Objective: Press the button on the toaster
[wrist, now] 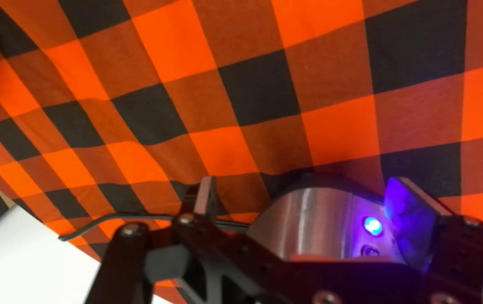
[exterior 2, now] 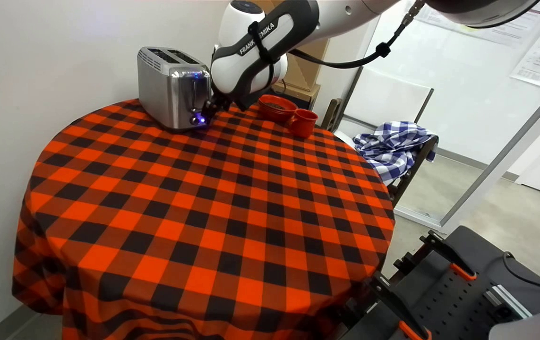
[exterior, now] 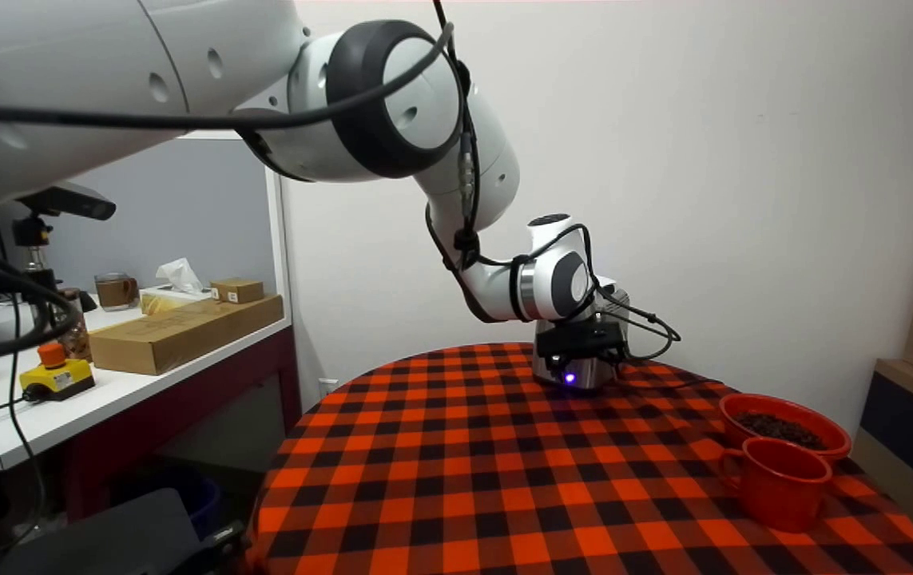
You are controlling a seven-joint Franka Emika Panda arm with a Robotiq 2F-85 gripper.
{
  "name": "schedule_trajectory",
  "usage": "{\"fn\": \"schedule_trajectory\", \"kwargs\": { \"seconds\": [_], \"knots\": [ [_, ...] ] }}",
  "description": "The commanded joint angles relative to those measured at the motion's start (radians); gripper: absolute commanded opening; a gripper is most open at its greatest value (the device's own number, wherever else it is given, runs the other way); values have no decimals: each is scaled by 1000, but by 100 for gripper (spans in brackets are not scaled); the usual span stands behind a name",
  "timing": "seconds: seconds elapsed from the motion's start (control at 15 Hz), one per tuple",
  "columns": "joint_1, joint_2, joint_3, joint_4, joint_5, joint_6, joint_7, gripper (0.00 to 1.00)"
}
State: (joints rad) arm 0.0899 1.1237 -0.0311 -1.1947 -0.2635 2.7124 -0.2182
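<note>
The silver toaster stands on the checkered tablecloth near the wall. In an exterior view my arm and gripper partly cover it. Its end panel carries a round button lit blue, whose glow also shows in both exterior views. A second, unlit button sits beside it in the wrist view. My gripper is open with nothing held, its fingers wide apart at the toaster's end. One fingertip is lit blue close beside the lit button; I cannot tell if it touches the panel.
A red bowl of dark pieces and a red mug stand on the table beyond the arm. A black cord lies on the cloth by the toaster. The white wall is close behind the toaster.
</note>
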Motion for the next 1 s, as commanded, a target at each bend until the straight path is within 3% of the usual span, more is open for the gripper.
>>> {"fn": "schedule_trajectory", "kwargs": {
  "seconds": [0.0,0.93],
  "knots": [
    [18,34,-24,51,4,-7,36,100],
    [30,92,-44,131,7,23,90,100]
  ]
}}
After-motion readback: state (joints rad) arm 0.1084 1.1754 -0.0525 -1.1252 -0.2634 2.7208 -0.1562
